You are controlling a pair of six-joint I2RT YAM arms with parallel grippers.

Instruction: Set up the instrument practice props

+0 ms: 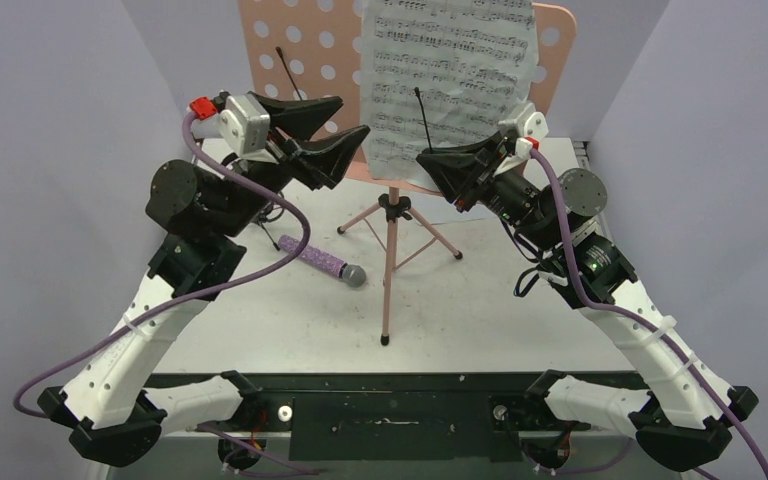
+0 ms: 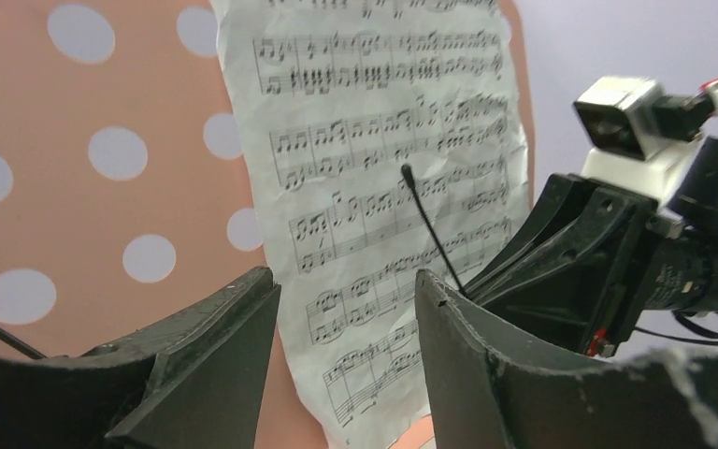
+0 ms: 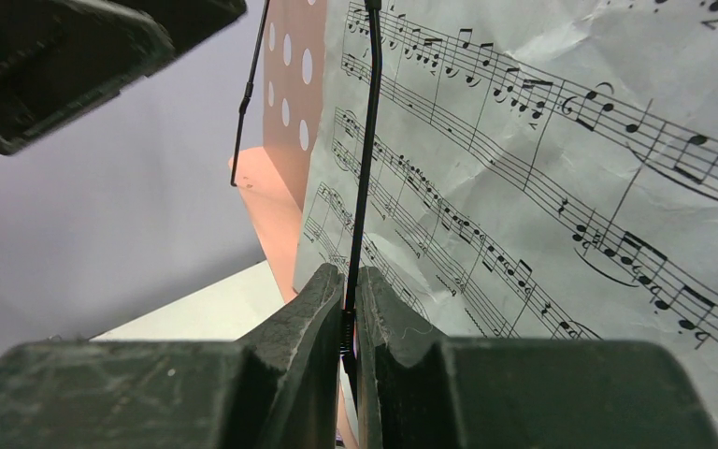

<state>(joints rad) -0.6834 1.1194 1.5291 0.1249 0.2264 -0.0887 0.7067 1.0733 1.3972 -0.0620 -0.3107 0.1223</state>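
**Left arm** [image 1: 150, 335]. White moulded lower link with rows of small round holes. Black joint housings sit farther up, one of them a round drum. A black elbow joint is at the near left edge.

**Purple cable** [image 1: 191, 130]. Runs the length of the left arm and is bound to it with a white tie.

**Left gripper** [image 1: 355, 116]. Two matte black tapered fingers, their edges chipped pale. Behind them is a white-grey block with a red plug.

**Right arm** [image 1: 650, 345]. Same white perforated link and black housings, with one round grey cap. Its black elbow joint is at the near right edge.

**Second purple cable** [image 1: 558, 205]. Runs along the right arm under white ties.

**Right gripper** [image 1: 422, 156]. Black wedge-shaped fingers, dull and scuffed. Behind them is a white block with a red tab.
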